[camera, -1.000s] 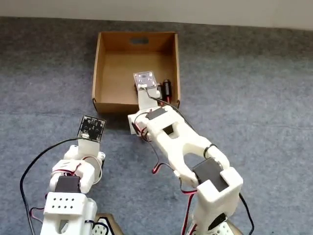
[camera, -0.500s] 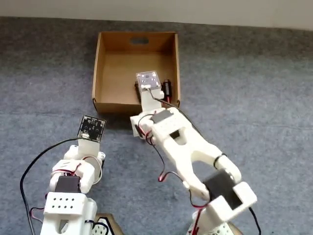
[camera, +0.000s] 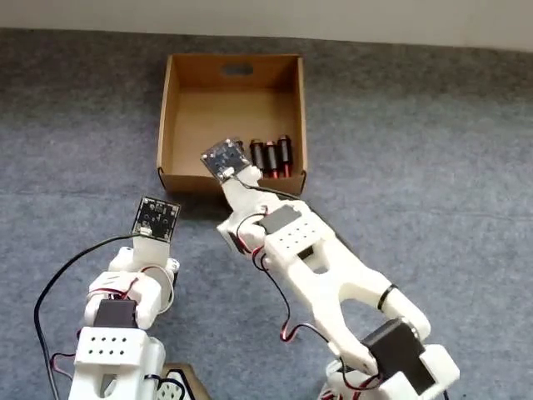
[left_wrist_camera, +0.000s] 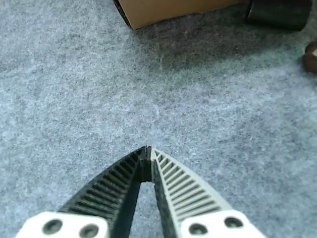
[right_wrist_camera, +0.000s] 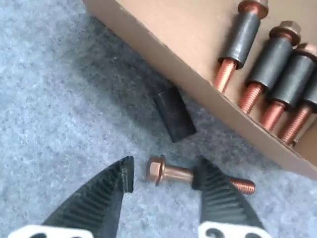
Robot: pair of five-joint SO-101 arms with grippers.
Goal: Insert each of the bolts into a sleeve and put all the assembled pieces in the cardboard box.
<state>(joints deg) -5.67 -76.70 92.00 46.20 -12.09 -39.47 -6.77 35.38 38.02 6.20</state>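
On the carpet just outside the cardboard box (right_wrist_camera: 163, 44) lie a loose copper bolt (right_wrist_camera: 171, 173) and a short black sleeve (right_wrist_camera: 173, 115). My right gripper (right_wrist_camera: 166, 172) is open and low over the bolt, whose head sits between the fingers while one fingertip (right_wrist_camera: 204, 174) covers part of its shank. Several assembled bolt-and-sleeve pieces (right_wrist_camera: 270, 62) lie side by side in the box (camera: 166, 125), also seen from above (camera: 271, 157). My left gripper (left_wrist_camera: 147, 151) is shut on nothing over bare carpet. Farther off it sees the box corner (left_wrist_camera: 163, 7) and the sleeve (left_wrist_camera: 277, 12).
Grey carpet covers the whole table. The right arm (camera: 287, 237) stretches diagonally to the box's near wall and hides the loose parts from above. The left arm (camera: 141, 275) stays at the near left, with open carpet between it and the box.
The right arm has swung left and up over the carpet in front of the box's near wall, uncovering the assembled pieces. The left arm has not moved.
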